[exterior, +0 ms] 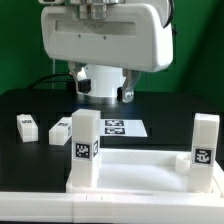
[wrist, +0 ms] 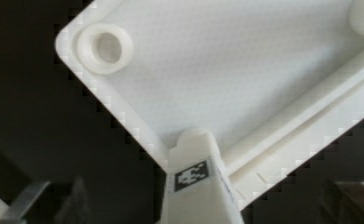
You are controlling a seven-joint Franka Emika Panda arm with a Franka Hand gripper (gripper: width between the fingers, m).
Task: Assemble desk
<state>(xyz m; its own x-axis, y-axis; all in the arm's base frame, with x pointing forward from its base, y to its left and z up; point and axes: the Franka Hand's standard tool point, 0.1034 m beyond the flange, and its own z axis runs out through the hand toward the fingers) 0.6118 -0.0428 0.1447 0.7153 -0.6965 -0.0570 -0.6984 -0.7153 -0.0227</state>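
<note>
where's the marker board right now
In the exterior view the marker board lies flat on the black table just behind the tabletop, with a loose leg lying to that view's left of it.

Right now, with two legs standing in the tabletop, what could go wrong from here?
The empty corner socket is small: a leg brought in tilted may jam. The loose legs lie close together, so grasping one may nudge the other. The upright leg stands directly under the wrist camera; descending could knock it.

Tabletop [wrist: 232, 90] white; legs [exterior: 84, 125] white w/ blk-wht tags [exterior: 82, 151]; table [exterior: 170, 108] black; backdrop [exterior: 20, 40] green.
</note>
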